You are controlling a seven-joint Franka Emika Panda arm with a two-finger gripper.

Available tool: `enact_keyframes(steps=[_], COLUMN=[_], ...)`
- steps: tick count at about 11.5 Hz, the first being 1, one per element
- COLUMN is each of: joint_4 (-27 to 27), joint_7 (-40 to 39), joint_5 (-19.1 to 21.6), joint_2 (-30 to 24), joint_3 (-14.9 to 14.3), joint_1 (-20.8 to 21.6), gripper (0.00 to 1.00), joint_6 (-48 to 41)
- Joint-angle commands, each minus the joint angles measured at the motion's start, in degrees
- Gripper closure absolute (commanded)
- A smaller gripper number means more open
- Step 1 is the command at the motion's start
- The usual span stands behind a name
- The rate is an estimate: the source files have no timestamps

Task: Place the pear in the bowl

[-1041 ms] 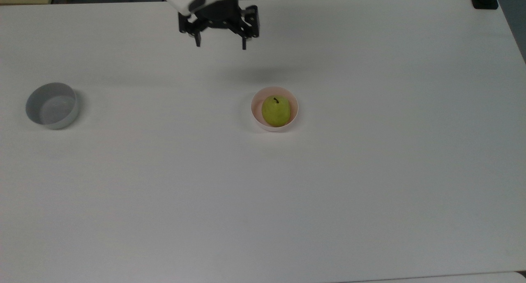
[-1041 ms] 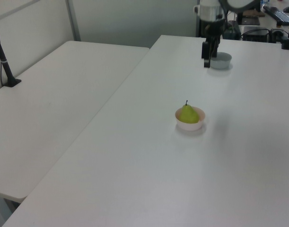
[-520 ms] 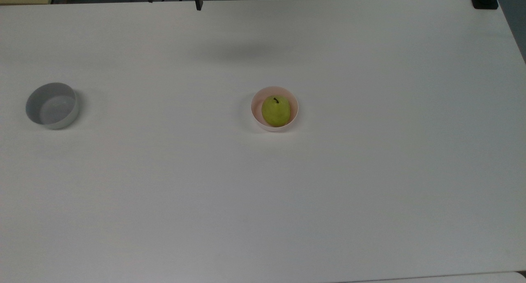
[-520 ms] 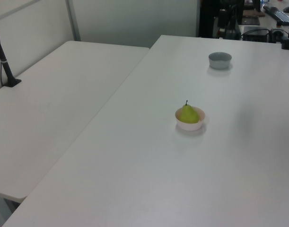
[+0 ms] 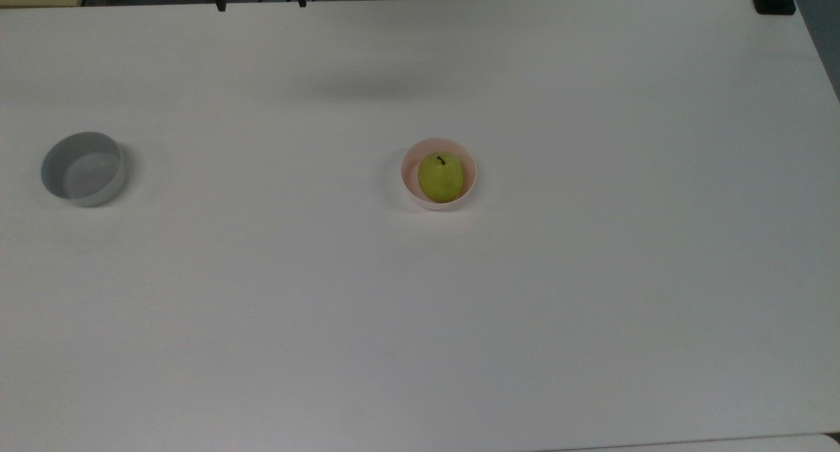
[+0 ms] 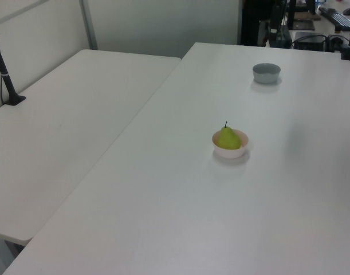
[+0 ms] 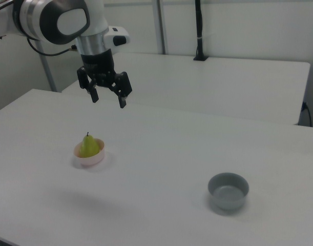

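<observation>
A yellow-green pear (image 5: pixel 440 176) sits upright inside a pale pink bowl (image 5: pixel 408 178) near the middle of a white table (image 5: pixel 420 308). A grey bowl (image 5: pixel 83 168) stands well apart at the top view's left edge. In the upper left of the right view, the robot's hand (image 7: pixel 108 99) hangs above the table, fingers spread wide and holding nothing.
</observation>
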Motion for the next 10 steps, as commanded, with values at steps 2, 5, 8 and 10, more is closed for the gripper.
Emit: enact_keyframes(steps=[2,5,8,10], joint_4=[2.7,2.8,2.8,2.8], joint_7=[-1.5,-0.7,-0.5,-0.4], joint_5=[1.2,1.1,0.9,0.9], joint_2=[2.9,2.9,2.8,2.8], joint_3=[-3.3,-3.0,-2.7,-2.6], joint_1=[3.5,3.5,3.5,3.6], gripper=[0.0,0.0,0.0,0.0], joint_6=[0.8,0.9,0.8,0.6])
